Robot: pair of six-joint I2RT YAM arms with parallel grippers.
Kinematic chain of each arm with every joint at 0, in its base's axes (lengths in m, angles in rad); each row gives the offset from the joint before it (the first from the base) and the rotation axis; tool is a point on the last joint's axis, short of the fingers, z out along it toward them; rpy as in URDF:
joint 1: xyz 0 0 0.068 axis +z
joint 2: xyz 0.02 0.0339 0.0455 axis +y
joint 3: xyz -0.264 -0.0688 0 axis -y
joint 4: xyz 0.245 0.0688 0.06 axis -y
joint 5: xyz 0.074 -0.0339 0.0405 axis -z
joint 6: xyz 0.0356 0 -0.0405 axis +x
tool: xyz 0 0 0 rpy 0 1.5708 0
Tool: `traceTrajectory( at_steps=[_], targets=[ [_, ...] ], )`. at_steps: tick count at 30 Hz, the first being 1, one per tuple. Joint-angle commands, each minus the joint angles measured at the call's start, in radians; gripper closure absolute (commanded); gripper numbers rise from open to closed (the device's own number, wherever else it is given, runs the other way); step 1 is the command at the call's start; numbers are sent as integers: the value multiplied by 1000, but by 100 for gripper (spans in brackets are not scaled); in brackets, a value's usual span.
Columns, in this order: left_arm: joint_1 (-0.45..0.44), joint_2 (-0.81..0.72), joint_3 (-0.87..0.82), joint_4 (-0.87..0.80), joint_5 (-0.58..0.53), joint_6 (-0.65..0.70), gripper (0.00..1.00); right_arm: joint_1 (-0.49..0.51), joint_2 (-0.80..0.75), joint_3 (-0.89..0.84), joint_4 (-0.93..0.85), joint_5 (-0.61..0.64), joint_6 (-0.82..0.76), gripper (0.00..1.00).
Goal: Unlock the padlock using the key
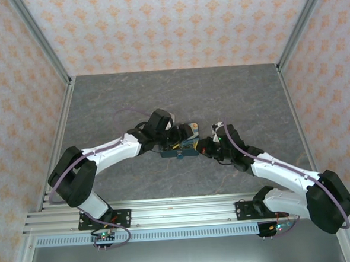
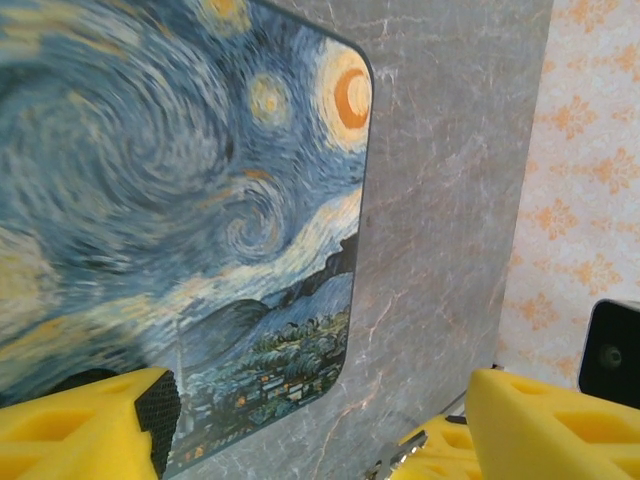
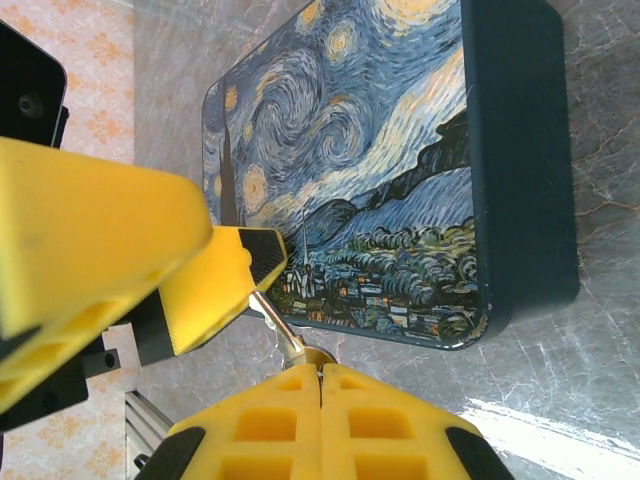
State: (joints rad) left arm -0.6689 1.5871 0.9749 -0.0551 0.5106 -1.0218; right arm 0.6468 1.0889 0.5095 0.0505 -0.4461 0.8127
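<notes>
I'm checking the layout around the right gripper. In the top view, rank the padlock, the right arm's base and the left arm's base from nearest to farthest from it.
From the right gripper:
1. Padlock, just to its left, mid-scene.
2. Right base, at the near edge, right side.
3. Left base, at the near edge, far left.

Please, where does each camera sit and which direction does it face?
Top external: high behind the robot, looking down on the table; left arm and right arm meet at the box.
Left wrist: close over the box's painted top; open left gripper at the bottom.
Right wrist: low beside the box; right gripper shut on the key.
Shared: both wrist views show the box.
</notes>
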Motion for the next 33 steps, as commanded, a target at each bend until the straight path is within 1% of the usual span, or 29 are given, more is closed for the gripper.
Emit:
traceTrajectory(
  at_steps=[1, 16, 18, 20, 23, 26, 27, 30, 33],
  targets=[
    [-18, 6, 27, 45, 9, 1, 25, -4, 9, 33, 27, -6, 8, 100],
    [-44, 47, 32, 66, 5, 14, 42, -4, 17, 34, 30, -8, 9, 100],
    [-46, 53, 34, 66, 6, 14, 43, -3, 17, 34, 31, -9, 8, 100],
    [-49, 57, 36, 66, 5, 15, 47, -4, 16, 34, 30, -8, 9, 100],
    [-50, 61, 38, 64, 4, 18, 50, -4, 17, 34, 31, -9, 9, 100],
    [-52, 62, 39, 63, 2, 21, 56, -4, 18, 34, 31, -8, 10, 100],
    [-52, 62, 40, 62, 2, 22, 59, -4, 18, 34, 31, -9, 10, 100],
    [-52, 62, 39, 61, 0, 23, 62, -4, 20, 34, 33, -9, 10, 100],
    [-55, 63, 41, 59, 0, 23, 68, -4, 22, 34, 36, -5, 11, 100]
  ],
)
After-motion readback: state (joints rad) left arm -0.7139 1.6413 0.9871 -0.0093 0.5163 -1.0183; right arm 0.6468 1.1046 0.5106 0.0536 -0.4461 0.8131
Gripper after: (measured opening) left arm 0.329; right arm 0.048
